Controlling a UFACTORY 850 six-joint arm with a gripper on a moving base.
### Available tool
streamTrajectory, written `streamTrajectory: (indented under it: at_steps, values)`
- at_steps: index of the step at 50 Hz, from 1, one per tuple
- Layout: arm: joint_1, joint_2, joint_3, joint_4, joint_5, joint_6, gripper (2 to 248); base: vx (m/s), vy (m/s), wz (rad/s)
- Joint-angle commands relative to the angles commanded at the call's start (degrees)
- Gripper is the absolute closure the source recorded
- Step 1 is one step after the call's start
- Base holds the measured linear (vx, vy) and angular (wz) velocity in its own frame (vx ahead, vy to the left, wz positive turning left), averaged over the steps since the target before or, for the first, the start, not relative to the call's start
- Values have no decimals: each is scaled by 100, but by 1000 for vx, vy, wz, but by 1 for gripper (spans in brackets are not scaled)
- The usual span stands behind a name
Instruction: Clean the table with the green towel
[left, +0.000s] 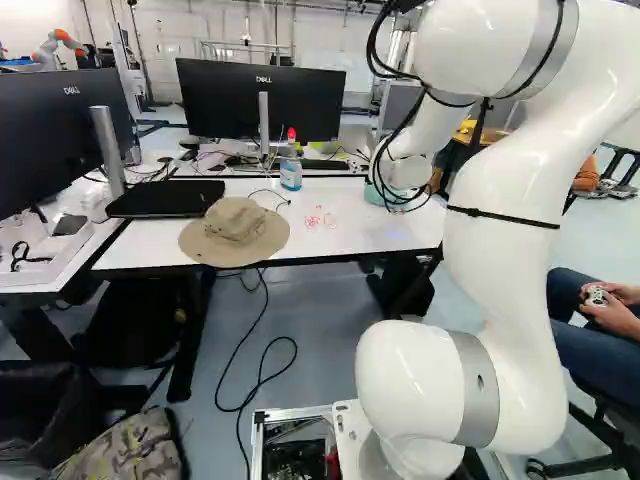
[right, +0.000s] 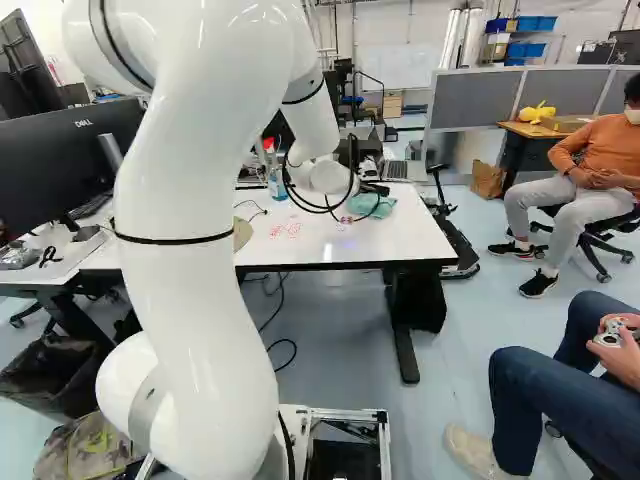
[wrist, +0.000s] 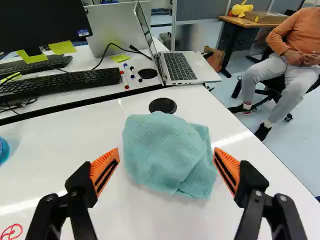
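The green towel lies crumpled on the white table, near its far right corner; it also shows in the right base view as a green towel. Over the table beside it is my gripper, partly hidden by cables. In the wrist view the gripper stands wide open, one orange pad on each side of the towel, with nothing gripped. Red scribbles mark the tabletop, and part of one shows beside a finger.
A spray bottle and a tan hat stand on the table. Beyond the towel are a black disc, markers, a laptop and keyboards. A seated person's legs are close at the right. Another robot stands far back.
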Motion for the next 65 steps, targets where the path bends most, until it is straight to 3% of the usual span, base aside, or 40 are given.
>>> streamTrajectory:
  at_steps: [50, 65]
  values:
    - [-44, -1326, -1745, 0, -1306, 0, 3, 0, 0, 0]
    - [-50, -1408, -1858, 0, -1698, 0, 3, 0, 0, 0]
